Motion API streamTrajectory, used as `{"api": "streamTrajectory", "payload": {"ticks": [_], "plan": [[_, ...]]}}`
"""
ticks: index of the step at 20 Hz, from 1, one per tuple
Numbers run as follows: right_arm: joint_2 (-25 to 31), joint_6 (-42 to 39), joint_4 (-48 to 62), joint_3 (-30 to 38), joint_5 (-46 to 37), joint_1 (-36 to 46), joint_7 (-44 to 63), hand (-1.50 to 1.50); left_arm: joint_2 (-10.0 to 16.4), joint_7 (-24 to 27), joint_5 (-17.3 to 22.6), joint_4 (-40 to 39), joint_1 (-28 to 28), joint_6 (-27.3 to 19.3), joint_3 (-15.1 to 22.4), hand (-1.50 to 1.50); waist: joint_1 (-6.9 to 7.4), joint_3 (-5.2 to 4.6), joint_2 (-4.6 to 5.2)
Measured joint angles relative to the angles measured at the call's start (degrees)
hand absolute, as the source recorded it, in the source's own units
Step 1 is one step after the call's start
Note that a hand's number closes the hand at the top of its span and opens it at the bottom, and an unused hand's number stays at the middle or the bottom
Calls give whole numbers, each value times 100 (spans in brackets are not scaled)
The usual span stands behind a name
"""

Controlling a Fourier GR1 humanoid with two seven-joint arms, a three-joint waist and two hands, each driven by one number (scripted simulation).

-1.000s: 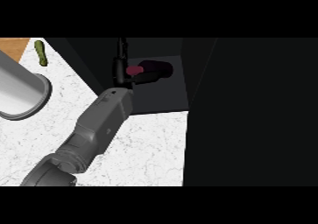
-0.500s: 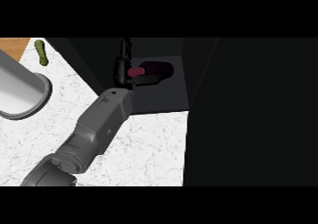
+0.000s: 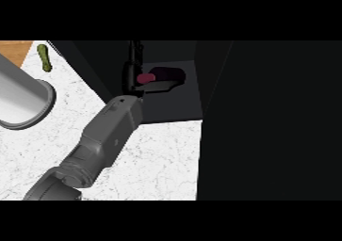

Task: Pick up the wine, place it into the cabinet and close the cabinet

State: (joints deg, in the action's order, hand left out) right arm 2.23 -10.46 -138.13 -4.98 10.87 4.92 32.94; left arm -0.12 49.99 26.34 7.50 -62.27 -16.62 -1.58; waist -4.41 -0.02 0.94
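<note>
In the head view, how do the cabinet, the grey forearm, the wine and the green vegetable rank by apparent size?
1. cabinet
2. forearm
3. wine, partly hidden by the fingers
4. green vegetable, shorter than the wine and thinner

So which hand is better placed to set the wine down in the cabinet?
Left. The left hand is inside the cabinet, curled round the wine; the right arm is out of view.
</note>
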Motion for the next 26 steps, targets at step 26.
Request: {"api": "streamTrajectory", "payload": {"ticks": [26], "plan": [[110,311,-60,127,-117,70,195,-150,14,-552,1766,4183,2918,-1856,3585,-150,377,2,-129]]}}
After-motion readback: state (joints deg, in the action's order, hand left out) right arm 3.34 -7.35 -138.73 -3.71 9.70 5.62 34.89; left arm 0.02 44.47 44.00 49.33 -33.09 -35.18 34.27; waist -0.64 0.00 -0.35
